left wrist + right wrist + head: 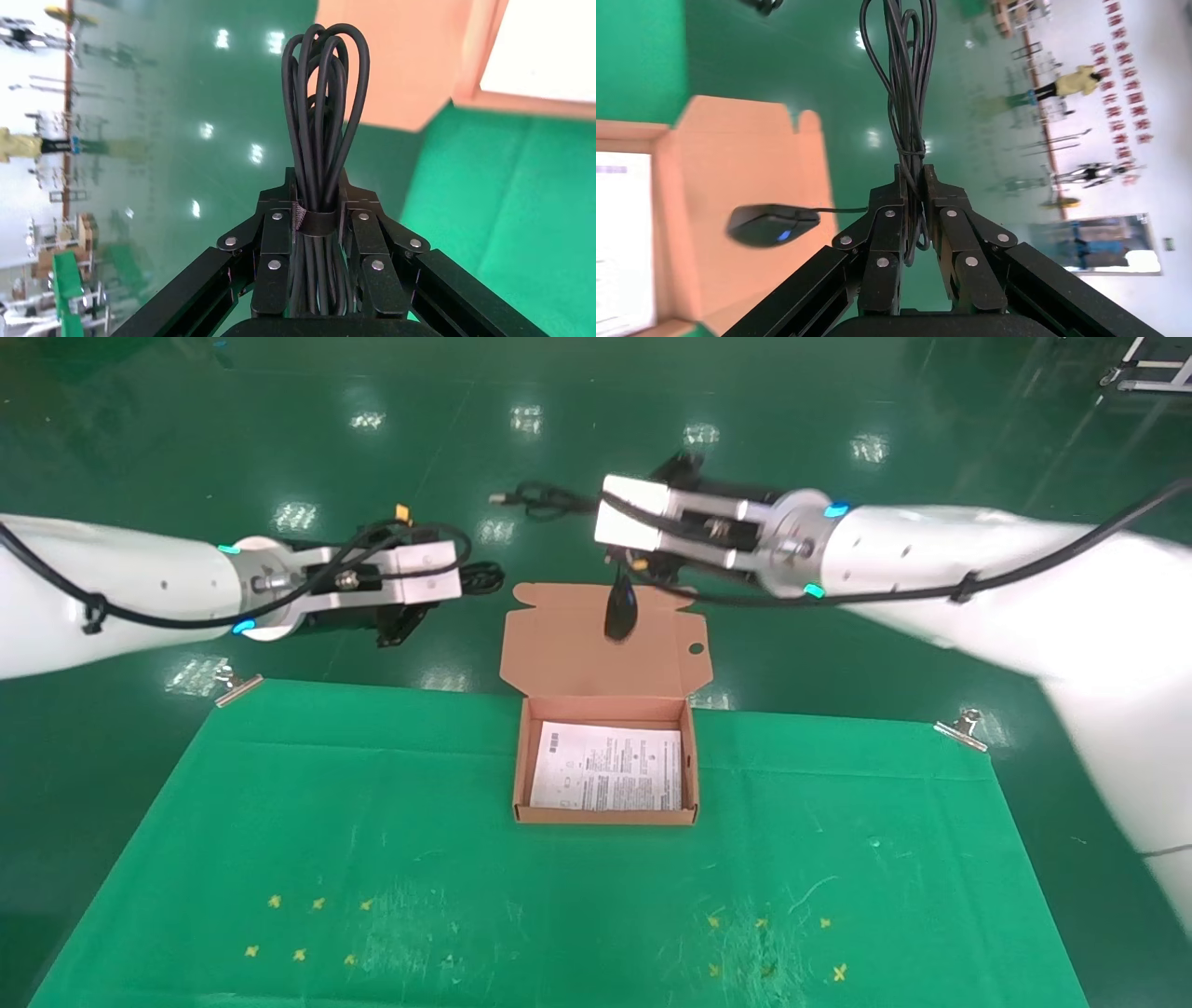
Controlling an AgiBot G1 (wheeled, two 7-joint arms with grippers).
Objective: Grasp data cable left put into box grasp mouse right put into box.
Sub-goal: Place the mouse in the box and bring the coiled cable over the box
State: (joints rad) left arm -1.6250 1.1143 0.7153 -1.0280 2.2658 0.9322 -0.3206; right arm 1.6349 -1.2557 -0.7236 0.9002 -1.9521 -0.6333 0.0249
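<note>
My left gripper is shut on the data cable, a black bundle with a tie round its middle, and holds it in the air left of the box lid; the bundle also shows in the head view. My right gripper is shut on the mouse's coiled cord. The black mouse dangles from the cord in front of the raised lid; its blue spot shows in the right wrist view. The salmon-orange box stands open at the cloth's far edge with a printed sheet inside.
A green cloth covers the table, held by metal clips at the far left and far right corners. Small yellow cross marks lie near the front. Shiny green floor lies beyond the table.
</note>
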